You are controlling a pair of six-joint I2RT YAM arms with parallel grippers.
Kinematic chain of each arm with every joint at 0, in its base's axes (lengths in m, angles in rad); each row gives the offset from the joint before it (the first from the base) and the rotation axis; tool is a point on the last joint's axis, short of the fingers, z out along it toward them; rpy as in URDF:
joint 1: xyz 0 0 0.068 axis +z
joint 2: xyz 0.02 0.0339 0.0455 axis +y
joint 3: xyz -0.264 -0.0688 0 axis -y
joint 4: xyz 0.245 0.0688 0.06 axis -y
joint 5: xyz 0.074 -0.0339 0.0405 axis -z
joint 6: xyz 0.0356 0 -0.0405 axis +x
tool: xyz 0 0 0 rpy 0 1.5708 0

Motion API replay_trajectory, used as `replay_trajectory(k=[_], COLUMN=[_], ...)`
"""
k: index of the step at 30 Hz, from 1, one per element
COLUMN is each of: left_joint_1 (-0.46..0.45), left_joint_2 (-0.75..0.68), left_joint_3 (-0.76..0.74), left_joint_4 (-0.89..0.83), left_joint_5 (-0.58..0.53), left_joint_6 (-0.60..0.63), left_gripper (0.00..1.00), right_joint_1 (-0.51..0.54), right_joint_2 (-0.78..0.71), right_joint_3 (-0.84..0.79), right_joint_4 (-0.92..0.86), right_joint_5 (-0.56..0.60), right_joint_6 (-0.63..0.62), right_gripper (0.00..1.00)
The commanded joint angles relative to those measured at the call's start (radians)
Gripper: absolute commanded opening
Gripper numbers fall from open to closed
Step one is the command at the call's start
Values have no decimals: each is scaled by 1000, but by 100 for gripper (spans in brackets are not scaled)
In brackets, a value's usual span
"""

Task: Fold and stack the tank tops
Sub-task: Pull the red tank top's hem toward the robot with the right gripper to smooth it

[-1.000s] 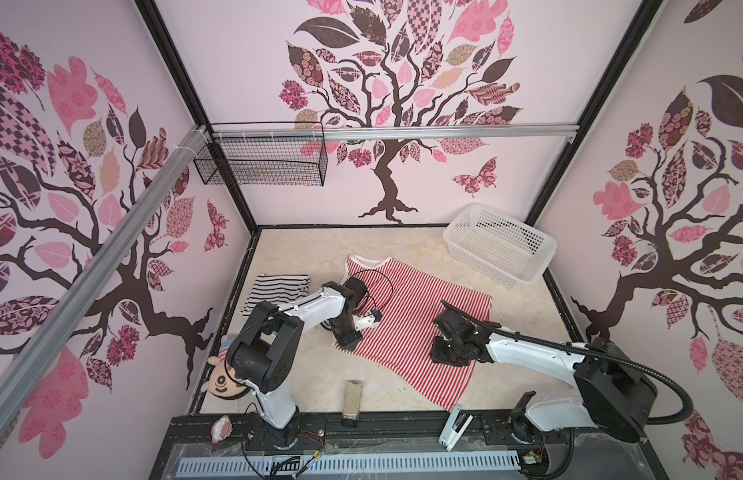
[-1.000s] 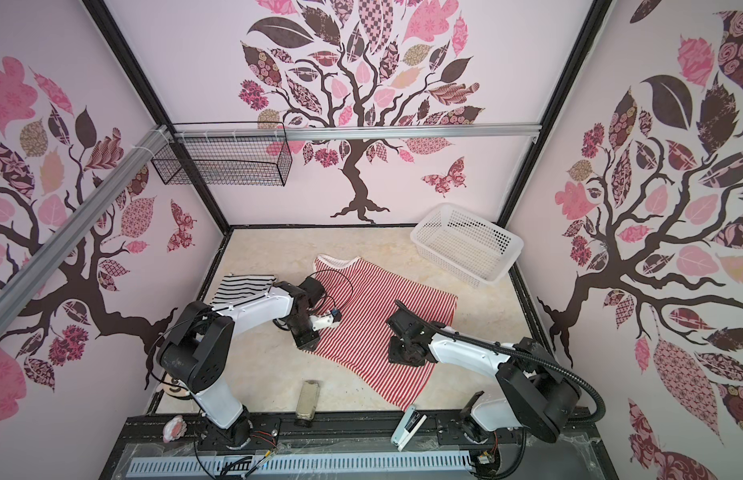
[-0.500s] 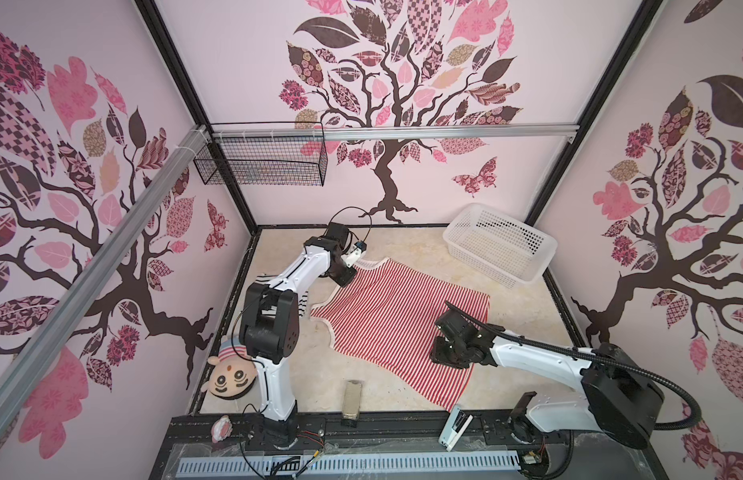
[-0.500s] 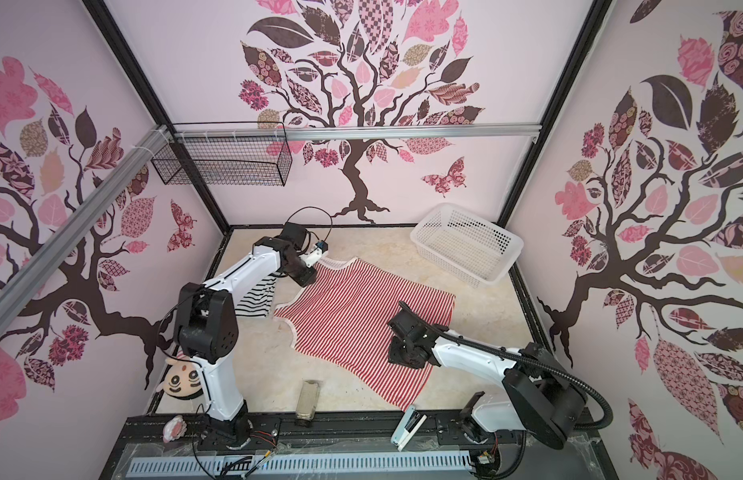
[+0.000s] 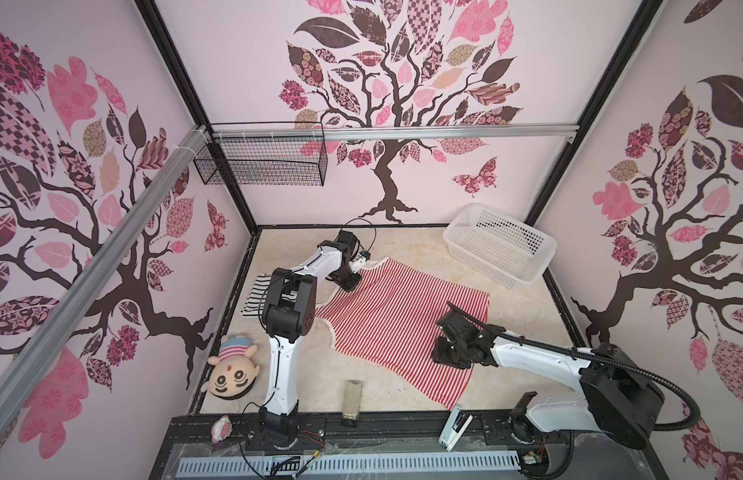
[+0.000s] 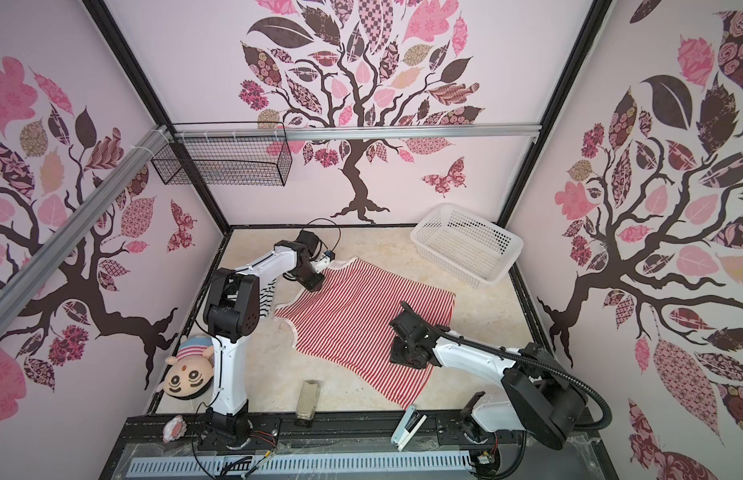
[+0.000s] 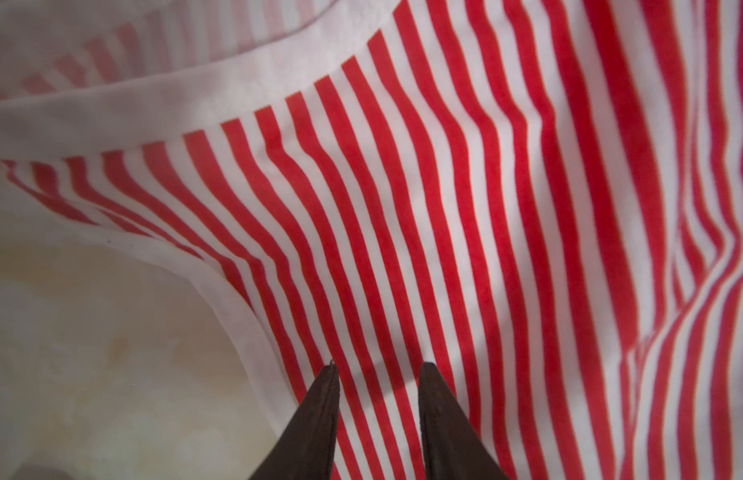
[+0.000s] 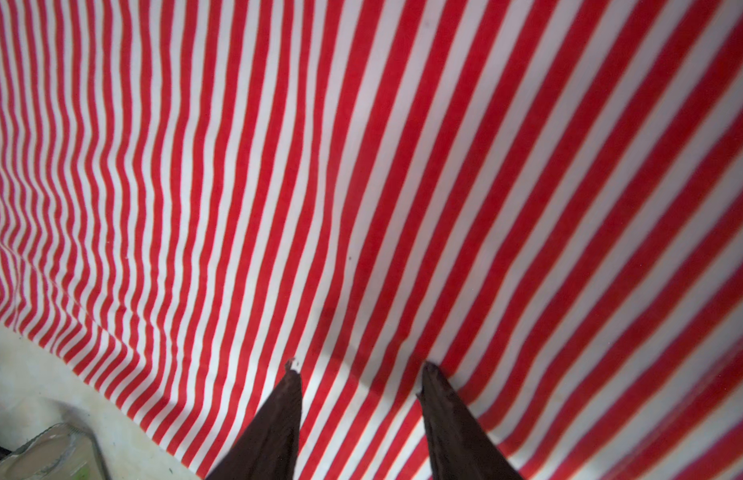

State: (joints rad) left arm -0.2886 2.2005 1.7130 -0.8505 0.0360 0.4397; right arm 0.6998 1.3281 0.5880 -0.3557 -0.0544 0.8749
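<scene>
Both jaw pairs stand apart, clamping nothing. I note left gripper over red top at its shoulder, right gripper near its hem.

Matt knit tank top, plastic basket

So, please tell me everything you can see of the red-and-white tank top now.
The red-and-white tank top is a soft, thin-looking knit with narrow stripes and plain white trim at neck and armholes. It lies spread out, nearly flat with small ripples, slanted across the middle of the pale table, shoulders to the left in both top views, hem to the right. The left gripper, jaws apart, has its tips at the cloth beside the white trim; the right gripper, jaws apart, at the striped body.
</scene>
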Motion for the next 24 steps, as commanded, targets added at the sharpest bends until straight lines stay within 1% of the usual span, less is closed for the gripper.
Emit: replay_trajectory(k=[1, 4, 7, 8, 12, 14, 16, 17, 19, 21, 24], left_joint_1=[-4, -3, -3, -4, -18, -29, -39, -41, -40, -40, -40], left_joint_2=[10, 0, -17, -26, -72, -98, -126, -139, -155, -170, -197], left_joint_3=[0, -23, -52, -68, -149, -198, -248, -267, -274, -259, -228], left_joint_4=[7, 17, 21, 18, 18, 29, 63, 83, 96, 82, 57], left_joint_5=[-14, -38, -50, -51, -47, -67, -111, -134, -150, -145, -120], left_joint_6=[-3, -6, -5, -5, 16, 27, 30, 30, 24, 20, 6], left_gripper=[36, 36, 36, 35, 35, 35, 35, 35, 35, 35, 35], right_joint_1=[-83, -146, -185, -205, -339, -379, -383, -382, -381, -376, -358], right_joint_2=[0, -41, -49, -45, -20, -12, -6, -2, 0, -29, -83], right_joint_3=[-60, -74, -55, -45, -17, 4, 44, 62, 101, 99, 87], right_joint_4=[-97, -104, -119, -126, -134, -141, -165, -173, -186, -163, -171], right_joint_5=[31, 23, 46, 56, 50, 70, 111, 103, 48, -22, -51], right_joint_6=[-32, -51, -76, -89, -162, -191, -204, -215, -231, -231, -218], right_gripper=[51, 51, 51, 53, 53, 53, 53, 53, 53, 53, 54])
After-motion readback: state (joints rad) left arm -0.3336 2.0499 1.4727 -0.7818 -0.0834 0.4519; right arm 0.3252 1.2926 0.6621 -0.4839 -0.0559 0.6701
